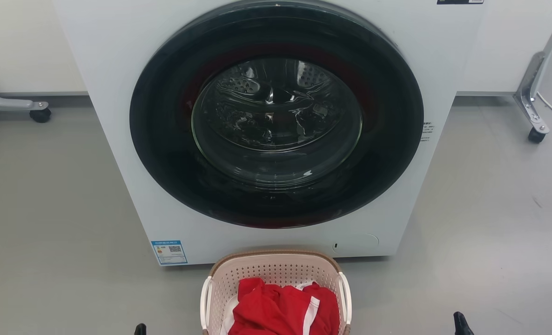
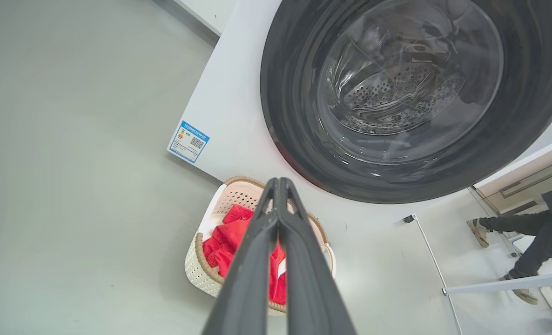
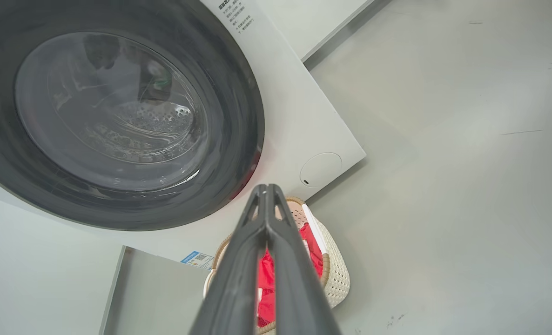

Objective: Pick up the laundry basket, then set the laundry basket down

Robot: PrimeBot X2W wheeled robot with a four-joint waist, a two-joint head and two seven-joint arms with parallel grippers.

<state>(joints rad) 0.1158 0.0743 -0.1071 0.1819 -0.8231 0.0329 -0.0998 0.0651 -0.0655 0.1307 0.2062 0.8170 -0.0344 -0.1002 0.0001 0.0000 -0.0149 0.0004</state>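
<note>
The laundry basket [image 1: 276,269] stands on the grey floor right in front of the washing machine, at the bottom centre of the head view. It is cream with perforated walls, a tan rim and white side handles, and holds red clothing [image 1: 280,308] with white trim. My left gripper [image 1: 140,329] peeks in at the bottom edge, left of the basket and apart from it. My right gripper [image 1: 462,324] shows well to the basket's right. In the wrist views the left gripper [image 2: 279,182] and right gripper [image 3: 267,188] are shut and empty, held above the basket [image 2: 200,270] [image 3: 339,279].
A large white washing machine [image 1: 117,116] with a dark round closed door stands just behind the basket. Wheeled metal legs [image 1: 40,114] [image 1: 535,132] sit at the far left and right. A person's legs [image 2: 532,242] show off to the side. Open grey floor lies on both sides.
</note>
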